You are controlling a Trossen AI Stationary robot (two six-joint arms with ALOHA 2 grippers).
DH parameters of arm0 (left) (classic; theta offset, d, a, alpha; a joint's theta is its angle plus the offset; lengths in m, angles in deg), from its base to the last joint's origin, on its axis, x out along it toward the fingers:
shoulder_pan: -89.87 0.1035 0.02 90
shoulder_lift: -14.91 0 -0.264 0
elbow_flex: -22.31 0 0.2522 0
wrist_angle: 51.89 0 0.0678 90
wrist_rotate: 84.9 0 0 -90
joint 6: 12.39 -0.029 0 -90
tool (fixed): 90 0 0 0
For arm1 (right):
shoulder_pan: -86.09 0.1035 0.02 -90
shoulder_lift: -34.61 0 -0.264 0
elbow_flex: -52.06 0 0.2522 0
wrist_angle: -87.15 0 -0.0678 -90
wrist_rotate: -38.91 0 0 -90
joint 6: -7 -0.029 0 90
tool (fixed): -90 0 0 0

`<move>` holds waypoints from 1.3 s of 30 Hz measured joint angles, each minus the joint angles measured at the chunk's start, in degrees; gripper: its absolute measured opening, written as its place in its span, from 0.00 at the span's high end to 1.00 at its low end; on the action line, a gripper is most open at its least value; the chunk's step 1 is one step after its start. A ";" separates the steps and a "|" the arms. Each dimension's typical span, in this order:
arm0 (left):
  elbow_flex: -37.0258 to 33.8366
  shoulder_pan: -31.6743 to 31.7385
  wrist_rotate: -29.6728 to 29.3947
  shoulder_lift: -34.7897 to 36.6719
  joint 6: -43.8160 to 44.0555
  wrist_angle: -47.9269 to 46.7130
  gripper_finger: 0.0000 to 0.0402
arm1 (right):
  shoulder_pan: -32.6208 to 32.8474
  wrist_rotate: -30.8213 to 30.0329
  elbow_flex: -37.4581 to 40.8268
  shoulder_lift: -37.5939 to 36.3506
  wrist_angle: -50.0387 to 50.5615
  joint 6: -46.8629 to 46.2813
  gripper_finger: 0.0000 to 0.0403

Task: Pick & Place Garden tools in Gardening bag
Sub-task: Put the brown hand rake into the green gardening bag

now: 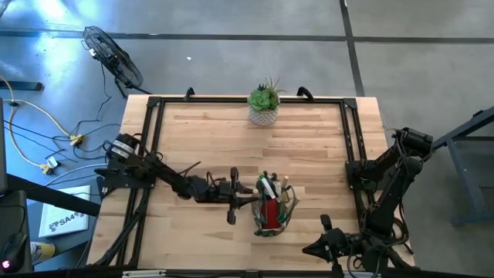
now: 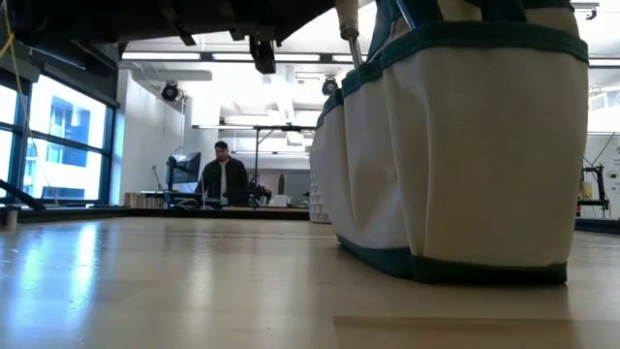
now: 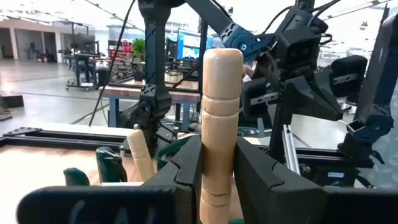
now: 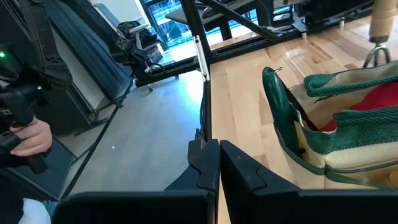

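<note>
Left gripper [image 3: 217, 171] pinches a light wooden tool handle [image 3: 221, 112] between its two dark fingers [image 3: 183, 171]; the handle stands upright and rises well above the fingertips. What tool head sits on its lower end cannot be told, since that end is hidden. In the high view the left arm reaches from the left edge of the surface toward the middle, and the left gripper [image 1: 231, 193] sits just beside the left side of the gardening bag [image 1: 274, 207].

The gardening bag stands on the wooden surface [image 1: 201, 139], toward the near edge, a little right of centre. Its mouth is open. Inside show a red piece [image 1: 270, 210], some wooden handles [image 1: 285, 184] and darker tool parts; individual tools are too small to sort out from above. In the low view the bag [image 2: 465, 155] fills the right side, pale fabric with green trim, sitting flat on the surface.

Right gripper [image 4: 214, 165] has its fingers pressed together with nothing between them. It rests at the near right corner of the surface [image 1: 332, 245], apart from the bag, facing the bag's green rim [image 4: 277, 106] and red contents.

A green plant in a white pot [image 1: 264, 104] stands at the far edge of the surface, well apart from the bag. A person [image 2: 224, 174] shows in the room beyond, and a hand [image 4: 28, 137] holding a dark object appears off the surface in the right wrist view.
</note>
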 joint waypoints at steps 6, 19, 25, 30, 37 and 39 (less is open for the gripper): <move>0.00 -0.98 -2.50 0.00 -0.05 -1.73 0.85 | 0.00 0.00 0.00 0.00 0.04 0.00 0.99; 0.00 -0.87 -5.37 -0.50 0.19 -0.89 0.85 | 0.00 0.69 0.00 0.00 -0.04 -0.02 0.99; 0.51 -0.87 -7.41 -3.14 1.60 0.78 0.85 | 0.00 0.81 0.00 0.00 0.25 -0.02 0.99; 4.04 -0.89 -6.68 -5.47 1.48 -1.21 0.85 | 0.00 0.79 0.00 0.00 0.35 -0.08 0.99; 4.87 -1.43 -8.52 -6.03 1.03 -4.16 0.85 | 0.16 0.89 0.01 0.00 1.09 -1.69 0.99; 4.87 -2.10 -9.16 -6.03 0.56 -4.57 0.85 | 0.17 1.06 0.00 0.00 1.08 -1.73 0.99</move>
